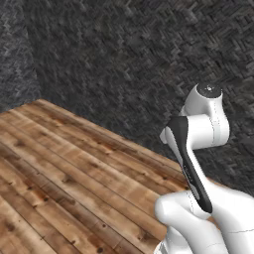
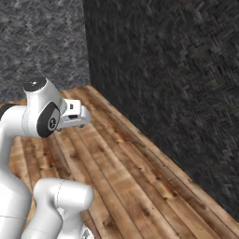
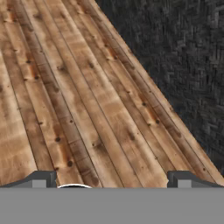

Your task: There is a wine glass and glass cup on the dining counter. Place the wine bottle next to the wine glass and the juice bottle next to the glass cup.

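Two surfaces: warm brown wooden plank floor point(image 3: 78, 100), knotted and streaked, meets a dark grey rough-textured wall point(image 3: 183, 52).
Floor: planks run away beneath and ahead of the jaws, bare boards all the way to the wall's foot.
Wall: off to one side of the jaws and beyond them, well apart; a paler grey stretch turns the corner in the base views.
Gripper: white two-finger gripper point(image 3: 112, 179) with dark tips, hanging over the planks.
Jaws: spread wide, released, nothing between them, touching nothing.
Task things: none to place from here.
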Available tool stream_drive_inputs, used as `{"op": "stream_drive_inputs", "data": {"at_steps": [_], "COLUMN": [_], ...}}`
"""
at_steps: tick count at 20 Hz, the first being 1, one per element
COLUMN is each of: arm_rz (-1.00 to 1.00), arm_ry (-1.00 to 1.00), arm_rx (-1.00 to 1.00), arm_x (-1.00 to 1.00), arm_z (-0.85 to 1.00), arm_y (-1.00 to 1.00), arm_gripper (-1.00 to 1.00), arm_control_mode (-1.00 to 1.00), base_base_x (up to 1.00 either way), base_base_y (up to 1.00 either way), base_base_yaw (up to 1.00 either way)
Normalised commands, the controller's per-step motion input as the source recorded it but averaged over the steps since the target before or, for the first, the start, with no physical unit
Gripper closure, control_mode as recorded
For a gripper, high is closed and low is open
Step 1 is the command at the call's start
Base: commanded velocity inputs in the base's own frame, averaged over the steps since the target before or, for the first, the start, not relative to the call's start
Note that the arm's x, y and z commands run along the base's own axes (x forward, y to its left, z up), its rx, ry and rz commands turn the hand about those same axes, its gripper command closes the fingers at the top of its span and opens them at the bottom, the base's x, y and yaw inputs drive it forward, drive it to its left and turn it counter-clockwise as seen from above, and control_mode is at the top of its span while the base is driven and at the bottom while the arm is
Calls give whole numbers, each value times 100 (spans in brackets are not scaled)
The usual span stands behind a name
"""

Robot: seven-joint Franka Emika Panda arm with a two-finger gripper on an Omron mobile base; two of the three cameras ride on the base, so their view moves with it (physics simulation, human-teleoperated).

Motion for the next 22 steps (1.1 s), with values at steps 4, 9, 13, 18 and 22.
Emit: {"op": "stream_drive_inputs", "data": {"at_steps": [4,9,13,18,22], "arm_rz": [0,0,0,0,0], "arm_ry": [0,0,0,0,0], "arm_rx": [0,0,0,0,0], "arm_x": [0,0,0,0,0], "arm_z": [0,0,0,0,0], "arm_y": [0,0,0,0,0], "arm_gripper": [-100,-100,-100,-100,-100], "arm_control_mode": [100,100,100,100,100], "base_base_x": [94,91,90,91,84], "base_base_y": [20,22,27,48,53], "base_base_yaw": [19,23,21,8,11]}}
